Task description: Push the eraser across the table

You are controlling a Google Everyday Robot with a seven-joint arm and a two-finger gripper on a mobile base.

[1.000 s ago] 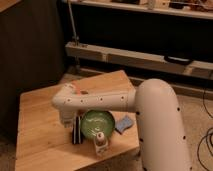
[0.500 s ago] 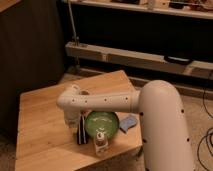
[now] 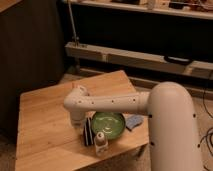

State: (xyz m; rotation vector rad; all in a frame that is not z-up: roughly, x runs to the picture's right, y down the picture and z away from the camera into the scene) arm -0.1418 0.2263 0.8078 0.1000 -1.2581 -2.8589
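Observation:
The eraser, a flat black block with pale stripes, stands on edge on the light wooden table, against the left side of the green bowl. My white arm reaches in from the right. Its gripper hangs below the wrist, just left of the eraser and close to it or touching it. The eraser's lower end is just left of the small white bottle.
A pale blue object lies right of the bowl near the table's right edge. The bottle stands at the front edge. Behind the table run a long metal rail and dark shelving. The table's left half is bare wood.
My arm's end has moved right. The eraser, the green bowl and the blue object have all slid a little to the right with it. The bottle has stayed put.

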